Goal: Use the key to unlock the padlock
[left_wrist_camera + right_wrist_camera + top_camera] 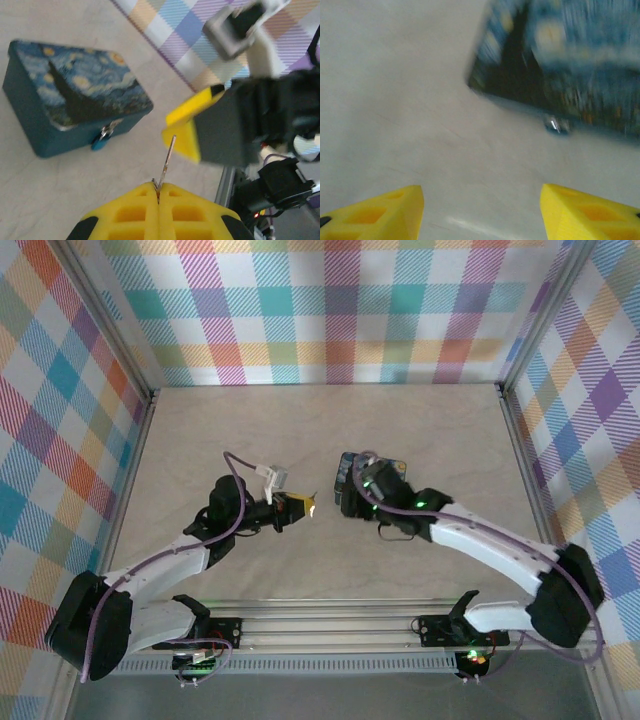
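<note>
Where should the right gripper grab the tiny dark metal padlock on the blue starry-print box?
Likely the body of the tiny dark metal padlock, pinched across its sides, coming low from the front of the blue starry-print box: it hangs on the front wall, near the tabletop.

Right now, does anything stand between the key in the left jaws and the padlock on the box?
Nothing visible does. In the left wrist view bare table lies between the key and the padlock on the box front. The right gripper hovers close beside the key's tip, jaws open, off that line.
</note>
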Controlling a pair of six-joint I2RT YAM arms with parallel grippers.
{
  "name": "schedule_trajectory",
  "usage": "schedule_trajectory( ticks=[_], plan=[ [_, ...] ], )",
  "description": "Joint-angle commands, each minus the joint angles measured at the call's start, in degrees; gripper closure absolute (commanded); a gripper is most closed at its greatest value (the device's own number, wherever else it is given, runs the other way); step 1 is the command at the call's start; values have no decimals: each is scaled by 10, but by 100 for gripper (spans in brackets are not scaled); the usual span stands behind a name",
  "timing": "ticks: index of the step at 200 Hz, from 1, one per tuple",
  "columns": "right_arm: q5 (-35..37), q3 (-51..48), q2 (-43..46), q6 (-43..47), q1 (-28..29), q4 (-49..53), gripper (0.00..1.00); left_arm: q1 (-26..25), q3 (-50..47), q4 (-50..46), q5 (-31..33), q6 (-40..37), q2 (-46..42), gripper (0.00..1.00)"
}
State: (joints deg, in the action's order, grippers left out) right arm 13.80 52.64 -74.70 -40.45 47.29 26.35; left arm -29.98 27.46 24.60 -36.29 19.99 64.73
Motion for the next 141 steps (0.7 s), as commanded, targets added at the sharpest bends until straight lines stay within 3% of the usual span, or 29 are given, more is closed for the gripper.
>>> schedule_trajectory(
  ticks=[1, 17, 58, 141],
  plan=[
    [114, 3, -39, -62, 17, 53, 37, -3, -14, -24, 12, -24, -15, 100],
    [140, 5, -63, -67, 19, 33, 38, -3, -23, -31, 11, -27, -24, 100],
    [220, -9, -122, -46, 21, -57, 54, -3, -45, -39, 24, -34, -49, 100],
    [229, 11, -209, -66, 20, -91, 54, -3, -56, -56, 19, -49, -69, 100]
  ],
)
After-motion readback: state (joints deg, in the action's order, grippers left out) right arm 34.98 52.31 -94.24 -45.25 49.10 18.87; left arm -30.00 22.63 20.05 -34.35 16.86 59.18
